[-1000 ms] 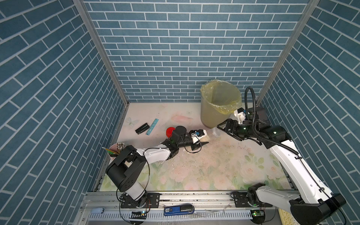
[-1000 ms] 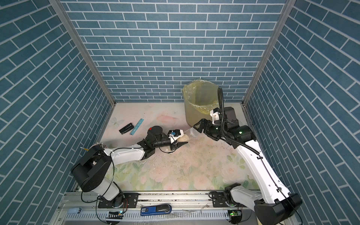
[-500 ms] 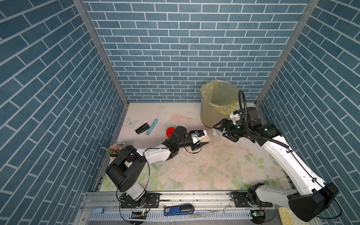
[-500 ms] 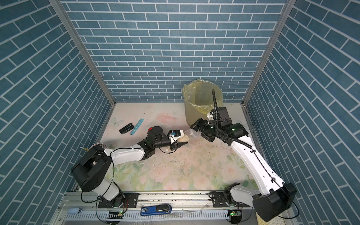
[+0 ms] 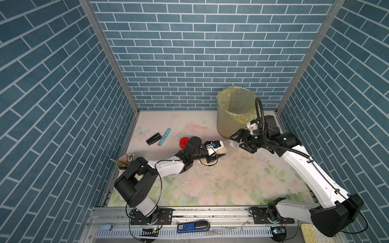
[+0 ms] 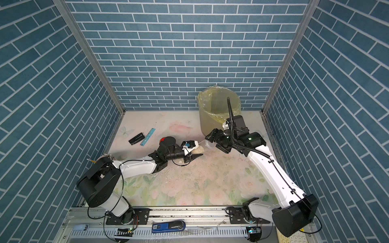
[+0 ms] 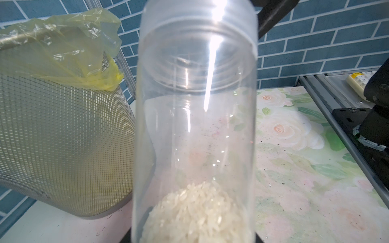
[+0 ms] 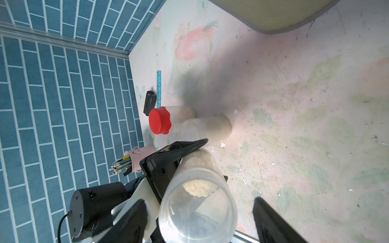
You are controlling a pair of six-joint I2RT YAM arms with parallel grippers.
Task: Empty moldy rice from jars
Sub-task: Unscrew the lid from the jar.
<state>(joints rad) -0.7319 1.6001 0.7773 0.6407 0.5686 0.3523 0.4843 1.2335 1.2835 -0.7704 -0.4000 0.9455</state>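
A clear jar (image 5: pixel 227 145) lies on its side well above the mat, with my left gripper (image 5: pixel 219 152) shut on its base end. Moldy rice (image 7: pixel 197 214) sits clumped at that base end, also seen through the jar's open mouth as moldy rice (image 8: pixel 200 186). My right gripper (image 8: pixel 199 202) is open, with one finger on each side of the mouth end of the jar (image 8: pixel 197 208) and a gap on one side. Two more jars stand behind: one with a red cap (image 8: pixel 159 120), one with a clear lid (image 8: pixel 207 128).
The bin (image 5: pixel 235 113) with the yellow bag stands just behind my right gripper (image 5: pixel 236 142). At the left wall are a pink pencil cup (image 5: pixel 124 162), a black object (image 5: pixel 153 138) and a blue ruler (image 5: pixel 164 136). White crumbs dot the floral mat (image 5: pixel 231 183).
My right gripper has come left from beside the bin to the jar's mouth, and its jaws have narrowed around it. The left arm and the jar have stayed put.
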